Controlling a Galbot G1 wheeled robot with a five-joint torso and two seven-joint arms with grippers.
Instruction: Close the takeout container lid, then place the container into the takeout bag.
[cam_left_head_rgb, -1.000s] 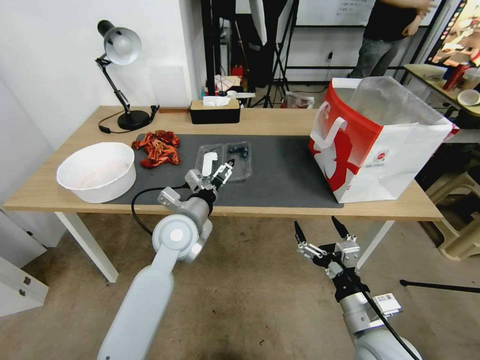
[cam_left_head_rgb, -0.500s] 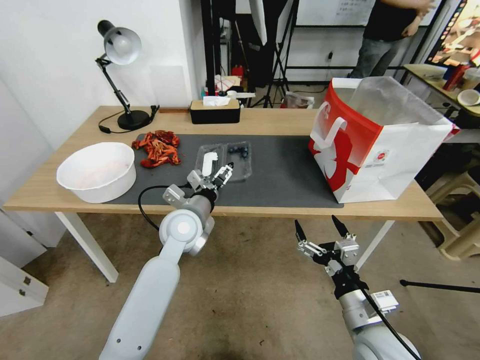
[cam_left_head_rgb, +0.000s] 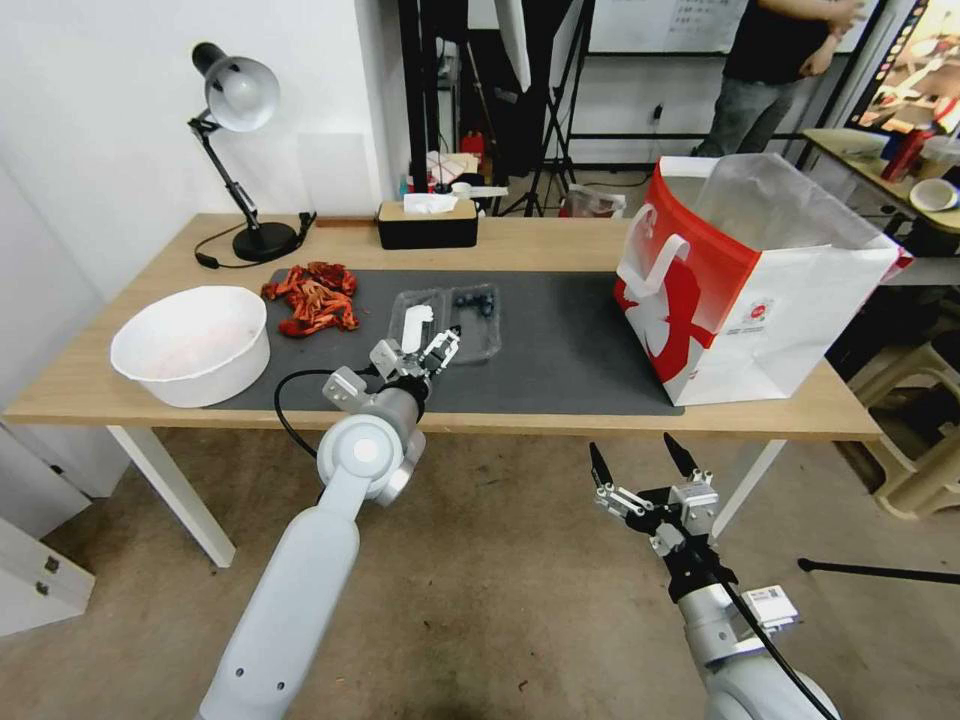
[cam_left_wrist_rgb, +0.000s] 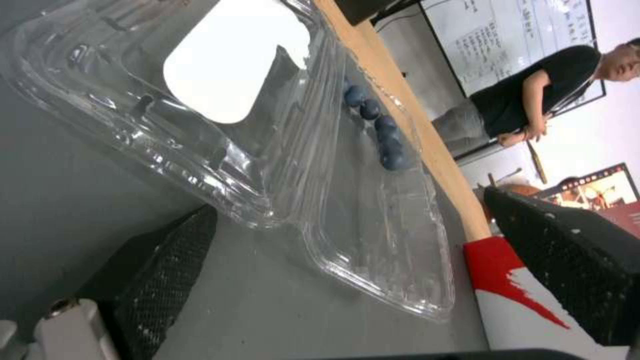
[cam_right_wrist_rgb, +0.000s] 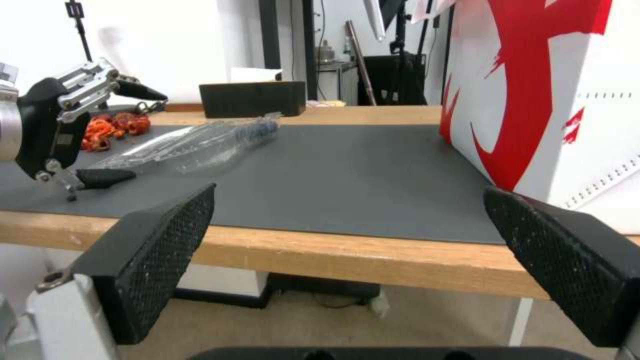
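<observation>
The takeout container (cam_left_head_rgb: 447, 320) lies open and flat on the grey mat (cam_left_head_rgb: 570, 345). One clear half holds dark blueberries (cam_left_head_rgb: 474, 299); the other half, the lid (cam_left_head_rgb: 415, 325), carries a white piece. My left gripper (cam_left_head_rgb: 428, 346) is open at the container's near edge, by the hinge. The left wrist view shows that gripper (cam_left_wrist_rgb: 347, 205) with its fingers either side of the container (cam_left_wrist_rgb: 280, 150), not touching it. The red-and-white takeout bag (cam_left_head_rgb: 740, 290) stands open at the mat's right end. My right gripper (cam_left_head_rgb: 640, 465) is held open just in front of the table's front edge, facing the bag (cam_right_wrist_rgb: 553, 100).
A big white bowl (cam_left_head_rgb: 190, 345) sits at the table's front left, with red crayfish (cam_left_head_rgb: 312, 298) behind it. A desk lamp (cam_left_head_rgb: 240, 100) and a black tissue box (cam_left_head_rgb: 428, 222) stand along the back. Bare mat lies between container and bag.
My left arm has shifted a little, bringing the open gripper slightly lower and closer to the container's near edge. The right arm has stayed still.
</observation>
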